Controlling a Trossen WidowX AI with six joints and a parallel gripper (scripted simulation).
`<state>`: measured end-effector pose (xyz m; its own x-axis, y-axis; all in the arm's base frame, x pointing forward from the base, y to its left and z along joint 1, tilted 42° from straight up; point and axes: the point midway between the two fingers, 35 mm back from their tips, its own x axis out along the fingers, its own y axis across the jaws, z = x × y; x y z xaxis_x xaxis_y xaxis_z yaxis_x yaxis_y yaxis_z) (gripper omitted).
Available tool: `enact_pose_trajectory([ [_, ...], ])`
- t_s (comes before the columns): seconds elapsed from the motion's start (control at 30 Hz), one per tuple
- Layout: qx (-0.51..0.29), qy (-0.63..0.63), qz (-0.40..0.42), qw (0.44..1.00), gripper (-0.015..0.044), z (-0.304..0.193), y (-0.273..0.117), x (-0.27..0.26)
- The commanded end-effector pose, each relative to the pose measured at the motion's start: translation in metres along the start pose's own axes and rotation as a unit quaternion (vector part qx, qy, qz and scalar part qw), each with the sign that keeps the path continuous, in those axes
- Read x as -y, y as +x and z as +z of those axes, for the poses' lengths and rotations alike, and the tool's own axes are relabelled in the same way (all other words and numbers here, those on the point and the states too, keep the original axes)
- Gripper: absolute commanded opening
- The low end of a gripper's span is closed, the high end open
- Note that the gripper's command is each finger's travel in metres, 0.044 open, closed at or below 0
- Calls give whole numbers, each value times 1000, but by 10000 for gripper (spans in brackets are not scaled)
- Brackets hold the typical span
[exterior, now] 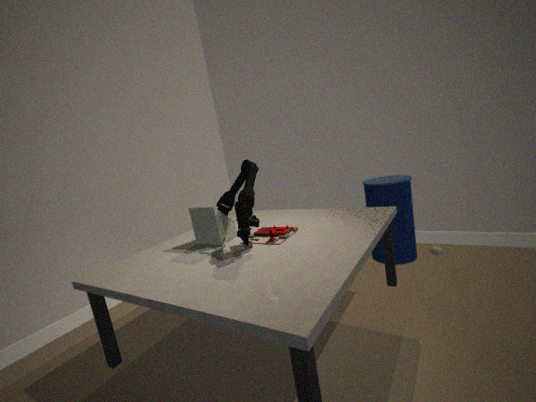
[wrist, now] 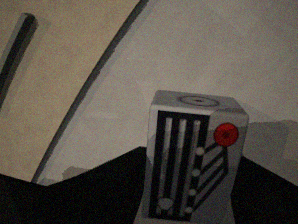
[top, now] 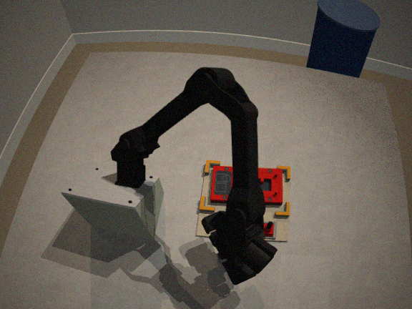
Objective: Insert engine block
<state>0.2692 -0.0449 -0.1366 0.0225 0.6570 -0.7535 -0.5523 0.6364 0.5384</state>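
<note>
The engine block (wrist: 172,150) is a pale grey block with black grille bars and a red disc, low in the wrist view. My gripper (top: 242,266) (exterior: 246,241) (wrist: 190,162) is shut on the engine block, with a black finger against each side. It is low over the table, just in front of the beige board. The arm hides the block in the top view. The car body (top: 276,193) (exterior: 270,232) is a red plate lying on the board. A dark opening (top: 266,184) shows near its right end. The arm covers its middle, and I cannot make out the rib.
The beige board (top: 282,232) (wrist: 55,75) has orange corner brackets (top: 284,213) around the car body. A small red piece with a black peg (top: 270,226) (exterior: 272,236) stands at its front right. A dark bar (wrist: 15,55) lies on the board. A pale pedestal (top: 104,212) (exterior: 205,228) stands at the left.
</note>
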Motion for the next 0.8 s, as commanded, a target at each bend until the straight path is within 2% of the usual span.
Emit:
enact_pose_trajectory([
  [0.0, 2, 3, 0, 1000, 59, 0, 0, 0],
  [0.07, 5, 11, -1, 1000, 6, 0, -1, 0],
  [0.1, 8, 17, -3, 1000, 0, 0, -2, 1],
  [0.77, 7, 19, -7, 1000, 0, 4, -55, 6],
])
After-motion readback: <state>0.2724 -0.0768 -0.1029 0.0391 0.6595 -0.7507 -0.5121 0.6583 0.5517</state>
